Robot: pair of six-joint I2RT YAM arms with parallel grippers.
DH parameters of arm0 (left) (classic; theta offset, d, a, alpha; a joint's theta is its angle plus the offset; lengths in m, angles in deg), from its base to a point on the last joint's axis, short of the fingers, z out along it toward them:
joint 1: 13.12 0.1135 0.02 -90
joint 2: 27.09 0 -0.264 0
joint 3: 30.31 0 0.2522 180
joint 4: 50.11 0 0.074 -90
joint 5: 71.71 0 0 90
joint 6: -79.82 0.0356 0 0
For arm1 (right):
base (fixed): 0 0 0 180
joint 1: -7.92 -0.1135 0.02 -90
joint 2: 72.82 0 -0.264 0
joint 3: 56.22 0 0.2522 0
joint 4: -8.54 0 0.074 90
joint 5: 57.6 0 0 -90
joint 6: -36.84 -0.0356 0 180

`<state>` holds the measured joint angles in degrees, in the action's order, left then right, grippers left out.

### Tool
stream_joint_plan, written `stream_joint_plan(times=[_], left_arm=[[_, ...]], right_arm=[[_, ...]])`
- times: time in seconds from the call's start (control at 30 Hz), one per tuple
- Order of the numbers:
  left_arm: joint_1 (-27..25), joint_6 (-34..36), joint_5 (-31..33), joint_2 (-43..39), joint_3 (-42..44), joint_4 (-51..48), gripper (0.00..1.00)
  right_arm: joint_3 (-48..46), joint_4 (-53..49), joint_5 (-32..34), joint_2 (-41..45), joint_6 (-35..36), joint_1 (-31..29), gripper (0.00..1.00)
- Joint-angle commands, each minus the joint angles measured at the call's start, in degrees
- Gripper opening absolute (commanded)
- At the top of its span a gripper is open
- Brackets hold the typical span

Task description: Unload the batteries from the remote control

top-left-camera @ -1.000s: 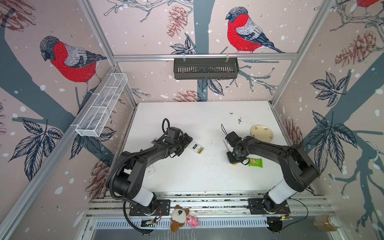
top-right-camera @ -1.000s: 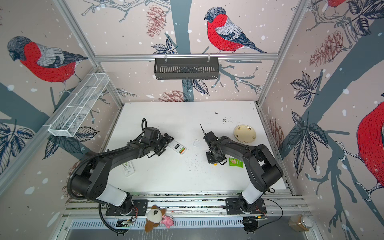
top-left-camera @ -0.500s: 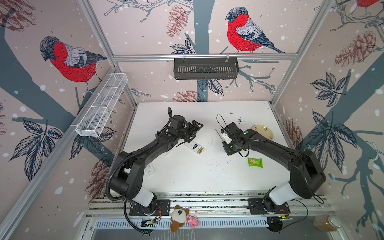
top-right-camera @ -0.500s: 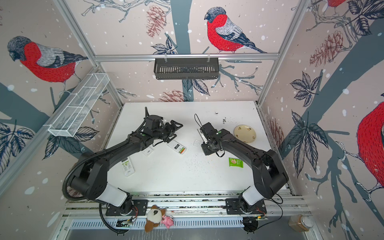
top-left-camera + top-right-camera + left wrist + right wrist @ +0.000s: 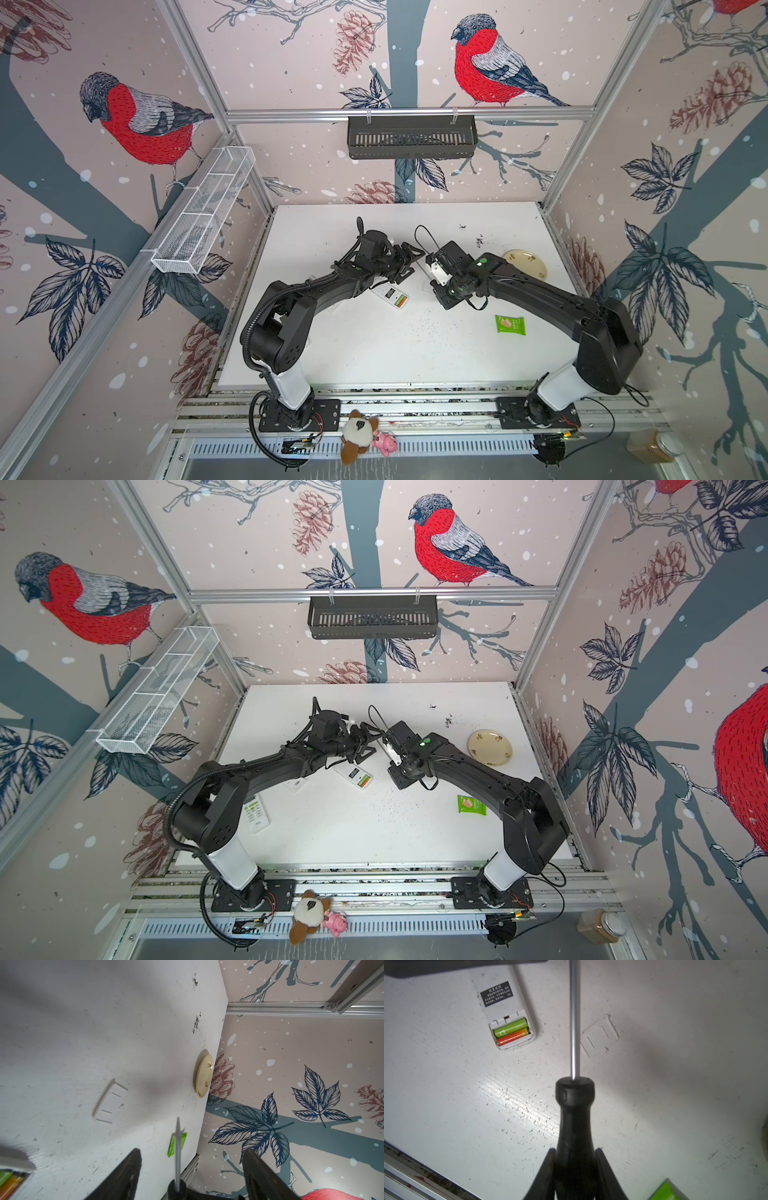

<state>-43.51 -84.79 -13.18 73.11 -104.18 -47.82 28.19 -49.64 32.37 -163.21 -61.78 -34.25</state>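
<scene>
A: R gripper (image 5: 575,1150) is pinching the black handle of the screwdriver (image 5: 575,1105), held up off the desk (image 5: 467,1105), shaft aimed toward the far side.

B: And the L gripper (image 5: 191,1153)?

A: Jaws spread, one on each side of the shaft, not touching it as far as I can see. I reckon it's a handover or a steadying grip before the tool goes prying.

B: Where's the target?

A: Remote control (image 5: 517,1009) lies face down mid-desk, a bit nearer than both grippers, bay open and facing up so a tip can get in. The batteries (image 5: 511,1031) sit inside it, side by side, touching.

B: Count, pls.

A: Two batteries: one lime green, one orange-red. One cover (image 5: 600,1040), flat on the desk near the remote on its right, out of the way. One screwdriver. A 2nd remote (image 5: 257,814) at near left by the L arm's base, buttons up. One plate (image 5: 525,264) far right, one green packet (image 5: 510,325) near right, prob. not involved.

B: Nothing unloaded yet?

A: None out, by the look of it.
</scene>
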Motion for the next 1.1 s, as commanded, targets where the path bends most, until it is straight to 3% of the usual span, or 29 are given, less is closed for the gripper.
stream_joint_plan(times=[0.0,0.1,0.33,0.47,0.53,0.63,0.7,0.77,0.8,0.9,1.0,1.07], left_arm=[[-0.28,-0.73,-1.17,1.35,-1.03,2.09,0.7],[-0.19,0.22,-0.88,2.63,-1.95,0.6,0.59],[-0.17,3.19,-2.03,4.67,-5.62,-2.16,0.15],[-0.04,2.78,-3.15,4.16,-5.57,-1.68,0.0],[0.13,0.93,-3.8,3.52,-4.82,0.29,0.0],[0.64,-7.07,-5.1,2.23,-1.32,9.13,0.0],[0.99,-17.05,-5.62,1.67,2.37,20.42,0.0],[0.99,-27.13,-4.84,1.92,5.77,31.94,0.0],[0.96,-32.67,-4.13,2.49,7.13,37.28,0.0],[0.42,-45.66,-0.39,3.68,10.06,48.94,0.0],[0.16,-53.18,1.68,5.39,9.68,55.29,0.0],[-0.06,-54.58,1.93,5.83,8.48,55.75,0.0]], right_arm=[[0.88,-0.08,-1.19,0.25,0.53,-0.33,0.06],[1.46,-0.19,-2.09,0.54,0.69,-0.49,0.06],[1.38,0.22,-2.79,1.9,0.21,-0.13,0.07],[0.73,2.57,-5.37,5.18,-1.12,1.73,0.1],[0.53,4.39,-8.46,7.56,-2.37,3.76,0.2],[-1.73,12.17,-16.44,13.96,-6.93,9.59,0.62],[-5.54,20.57,-20.43,20.17,-11.88,13.92,0.83],[-11.27,31.19,-22.89,26.58,-16.53,16.98,0.95],[-13.95,36.16,-23.83,29.58,-18.37,18.22,0.99],[-17.21,43.05,-26.49,33.52,-19.17,19.67,0.99],[-16.52,39.67,-29.0,32.25,-15.91,19.69,0.99],[-16.68,38.41,-30.16,31.44,-14.04,19.69,0.99]])
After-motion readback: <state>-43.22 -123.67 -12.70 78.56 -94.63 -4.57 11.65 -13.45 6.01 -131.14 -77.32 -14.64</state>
